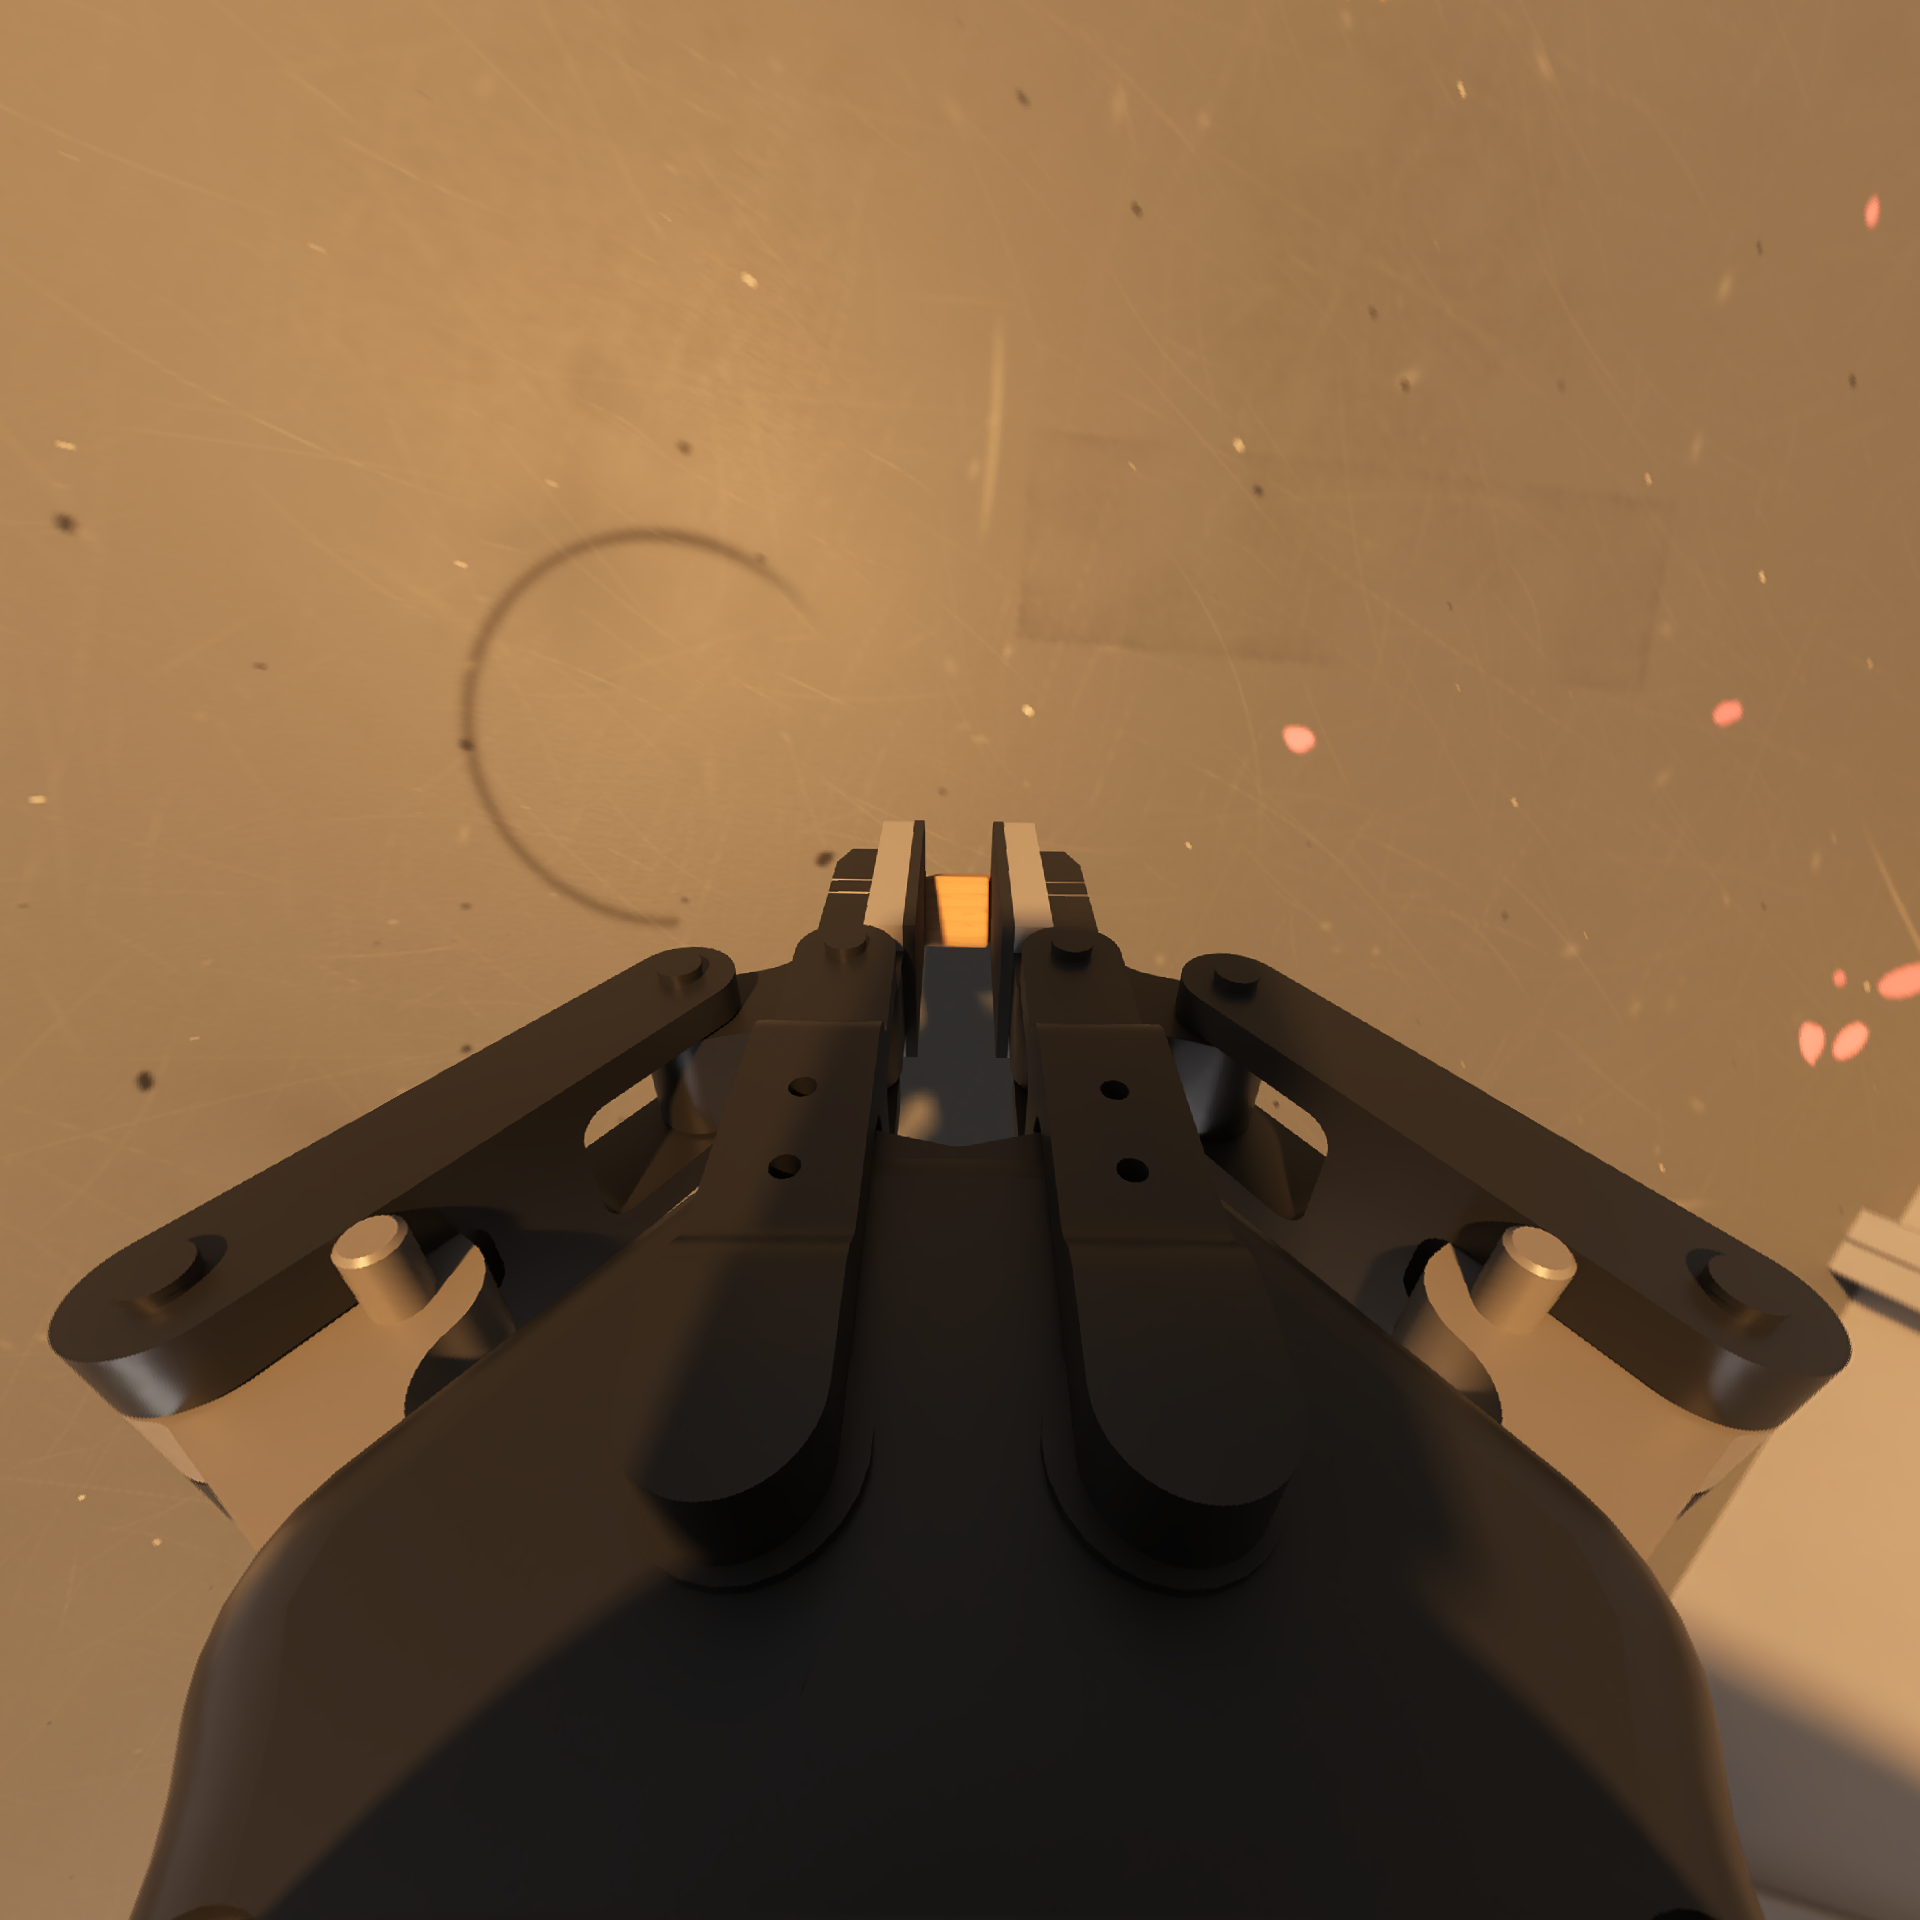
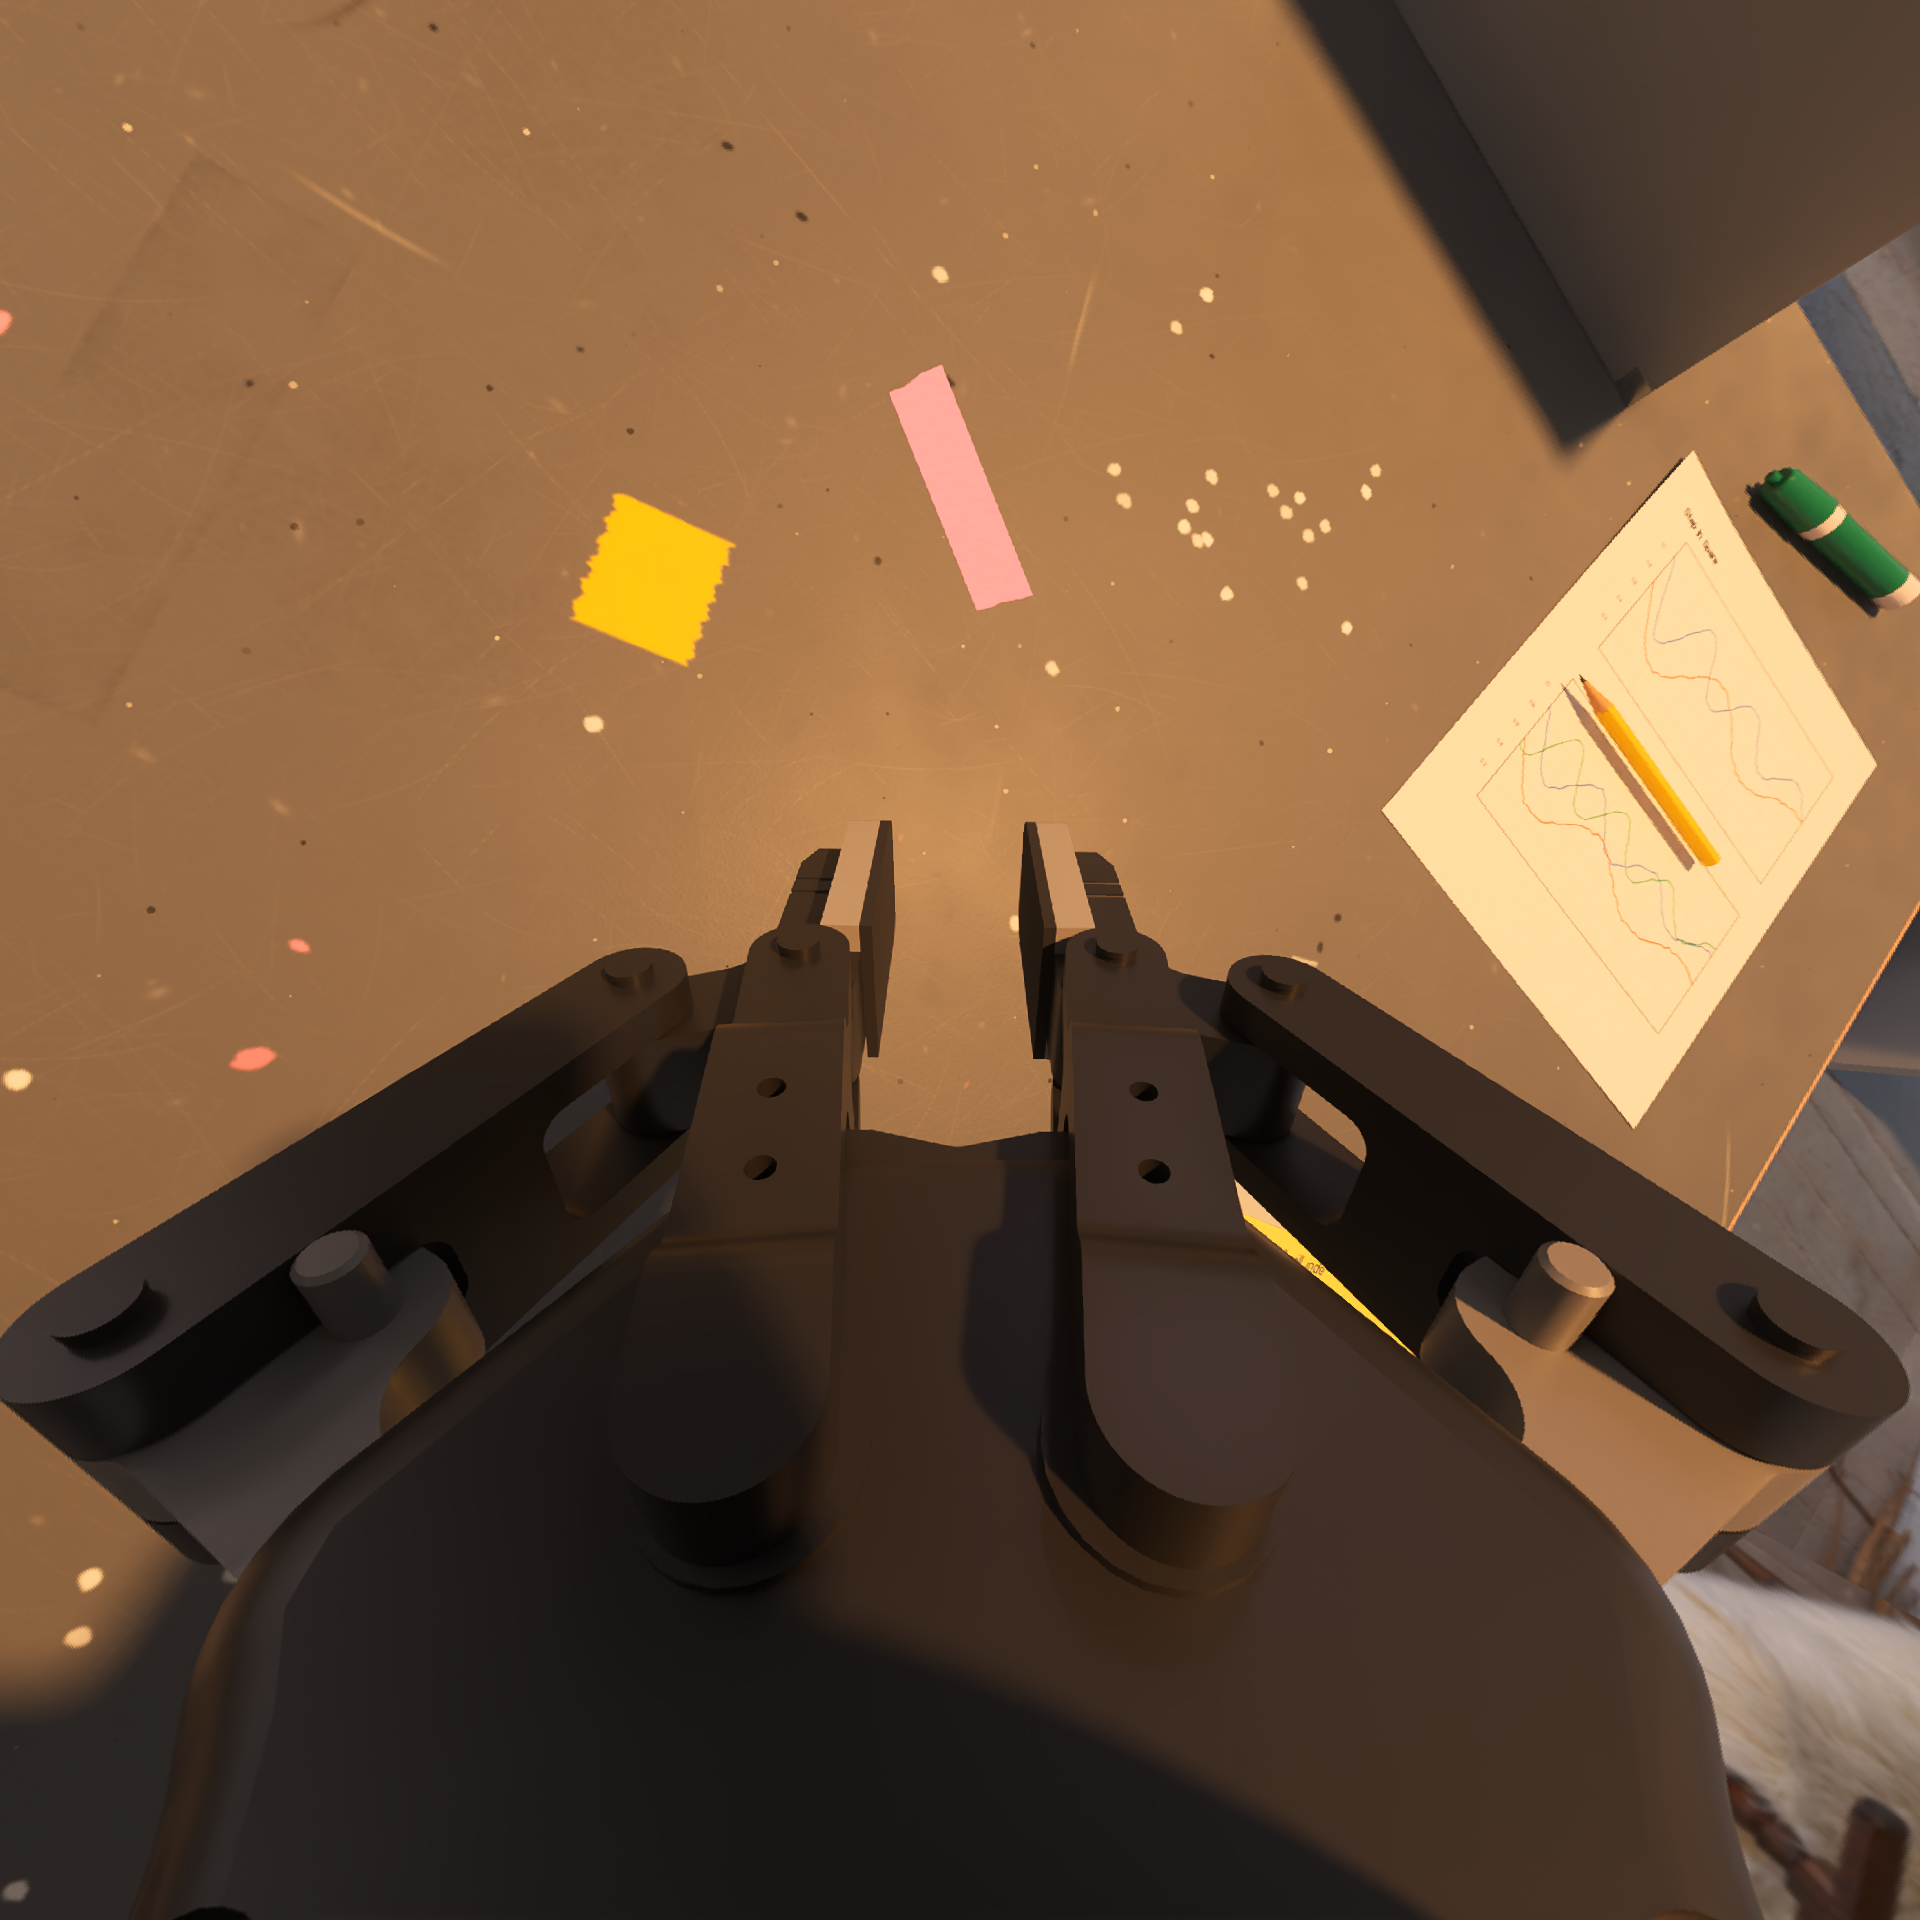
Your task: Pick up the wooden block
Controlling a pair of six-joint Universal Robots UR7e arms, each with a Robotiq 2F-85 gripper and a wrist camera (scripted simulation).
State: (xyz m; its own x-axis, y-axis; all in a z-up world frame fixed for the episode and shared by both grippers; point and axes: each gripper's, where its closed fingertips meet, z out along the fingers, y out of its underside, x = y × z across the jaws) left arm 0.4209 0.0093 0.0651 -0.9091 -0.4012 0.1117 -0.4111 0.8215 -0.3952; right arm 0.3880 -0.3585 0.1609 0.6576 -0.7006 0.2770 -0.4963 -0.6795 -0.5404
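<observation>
A: What has the left gripper (image 1: 958, 868) got?

B: The wooden block (image 1: 960, 910), a small orange piece with fine grain lines, pinched between the two flat pale pads, which are closed in on its sides. It sits near the fingertips, above the desk (image 1: 520, 312).

A: And the surface there?

B: Tan, matte, scuffed with thin scratches, dark specks, a faint ring stain (image 1: 582, 727) and pink flecks. Wide bare room ahead; a pale box-like object shows at lower right.

A: The right gripper (image 2: 958, 894)?

B: Partly spread, nothing between its pads. Ahead lie a jagged yellow tape square (image 2: 652, 578) and a pink tape strip (image 2: 960, 486), both flat. Off right, near the desk edge, a sheet of paper (image 2: 1766, 748) carries a yellow pencil (image 2: 1652, 774); a green marker (image 2: 1834, 535) lies just beyond.
</observation>
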